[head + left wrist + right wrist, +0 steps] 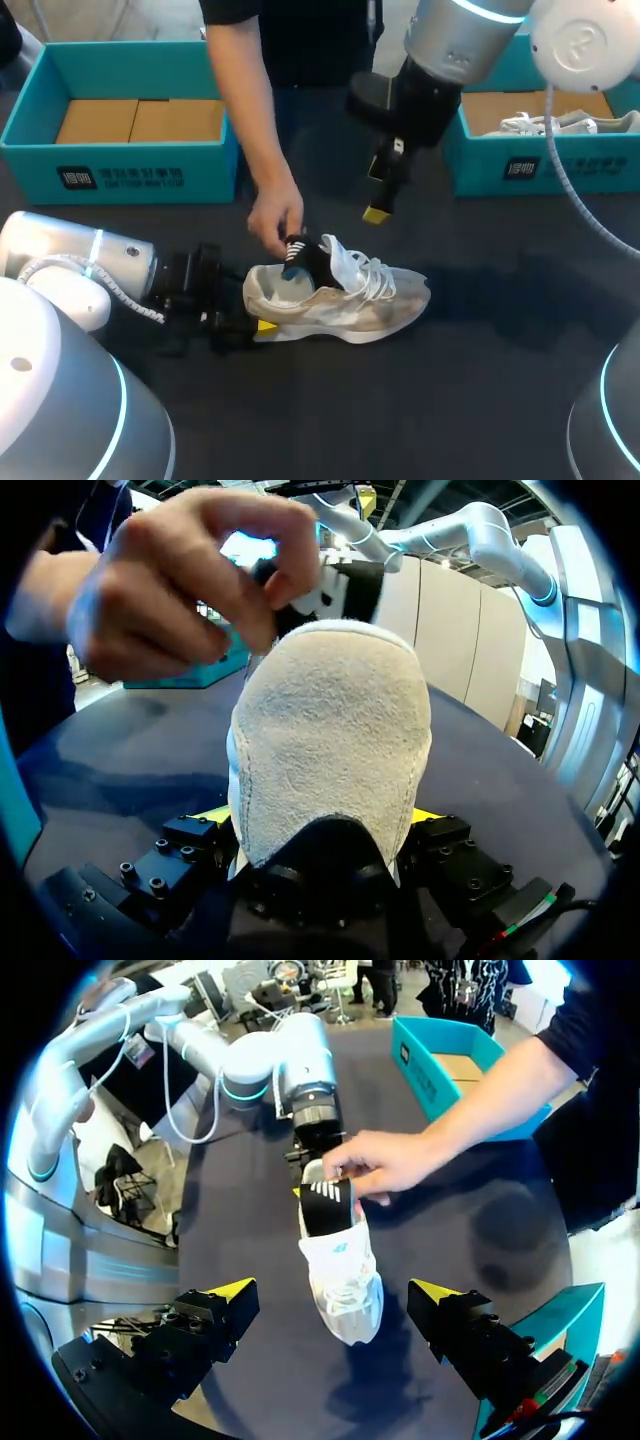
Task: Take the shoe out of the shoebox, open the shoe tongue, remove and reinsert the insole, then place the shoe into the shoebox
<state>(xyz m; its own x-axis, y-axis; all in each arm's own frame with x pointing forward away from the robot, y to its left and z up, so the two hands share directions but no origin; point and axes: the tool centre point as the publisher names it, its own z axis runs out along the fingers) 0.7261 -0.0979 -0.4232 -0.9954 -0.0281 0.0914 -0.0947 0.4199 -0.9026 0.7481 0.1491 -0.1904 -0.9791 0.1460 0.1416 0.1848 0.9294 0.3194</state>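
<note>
— Looking from this side, which arm has the shoe?

— The left one. The left gripper [318, 822] is closed onto the heel of the shoe [340, 296]. A yellow tip shows on either side of the heel cup, low on the dark table [480, 390].

— How does it lie?

— On its sole, with its long axis running straight out from that gripper. The heel is at the left arm and the toe points toward the robot's right. So the mouth of the shoe is just ahead of the left fingers, facing up.

— Somebody's in there.

— A person's hand [275, 218] reaches over the table and pinches a black piece [326, 1205] with white stripes at the opening. Tongue or insole, I can't tell.

— The other arm?

— The right gripper [334, 1292] hangs above the shoe with its fingers spread wide and nothing in them. The shoe lies lengthwise ahead of it, below and between the tips, toe nearest. I'd judge that's the arm to go down into the opening once the hand is clear, since the left one is taken up with the heel.

— Boxes?

— Two teal ones at the far edge. The left shoebox [120, 168] holds only brown cardboard [140, 120]. The right shoebox [500, 168] has a second shoe [560, 124] in it, a pale one. Both are well apart from the shoe on the table.
</note>
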